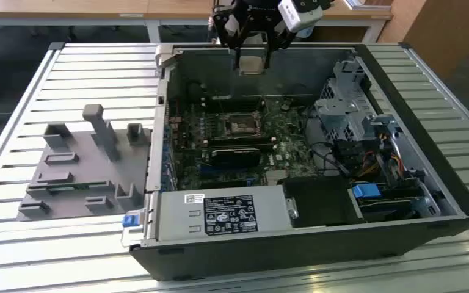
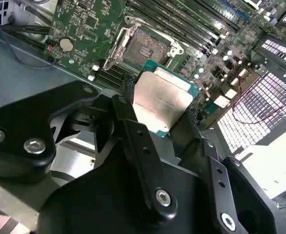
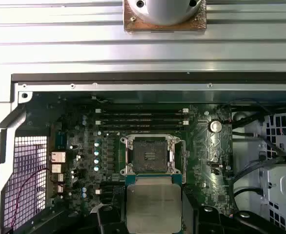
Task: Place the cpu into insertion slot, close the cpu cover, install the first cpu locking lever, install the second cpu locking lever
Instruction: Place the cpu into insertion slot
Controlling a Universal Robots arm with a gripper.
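The gripper (image 1: 251, 60) pinches the cpu (image 2: 161, 100); beneath it the insertion slot (image 3: 150, 155) sits empty, no step finished.

The cpu (image 2: 162, 97), a flat square with a silver-grey top and green edge, is clamped by opposite edges between the jaws of the gripper (image 2: 160, 104). The insertion slot (image 3: 150, 155) lies below and just beyond the jaws, its dark centre exposed within a silver rim.

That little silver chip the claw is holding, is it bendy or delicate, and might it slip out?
The cpu looks stiff: it lies flat though the gripper pinches only two edges. Probably light, being thin and about as small as the insertion slot. Its smooth metal top and narrow edge grip suggest it could slip or twist if bumped.
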